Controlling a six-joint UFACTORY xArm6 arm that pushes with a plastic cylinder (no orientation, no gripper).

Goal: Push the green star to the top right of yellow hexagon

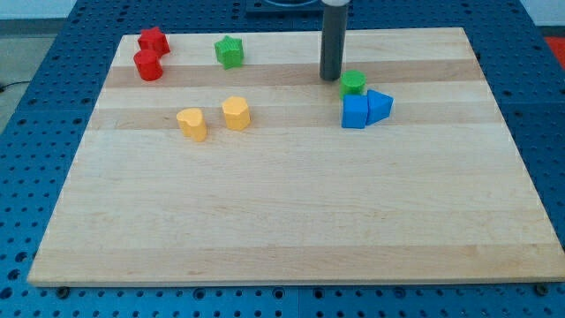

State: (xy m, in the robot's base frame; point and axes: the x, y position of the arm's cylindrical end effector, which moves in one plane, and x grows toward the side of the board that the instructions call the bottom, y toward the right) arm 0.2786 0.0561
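The green star point(229, 51) sits near the view's top, left of centre. The yellow hexagon point(236, 113) lies below it, slightly right, with a yellow heart-like block point(192, 124) just to its left. My tip point(330, 78) is at the view's top, right of centre, far to the right of the green star and just left of a green round block point(353, 83). The tip touches no block that I can tell.
Two red blocks point(151, 53) sit together at the view's top left. A blue cube point(355, 112) and a blue triangular block point(380, 105) sit just below the green round block. The wooden board point(291, 212) lies on a blue perforated table.
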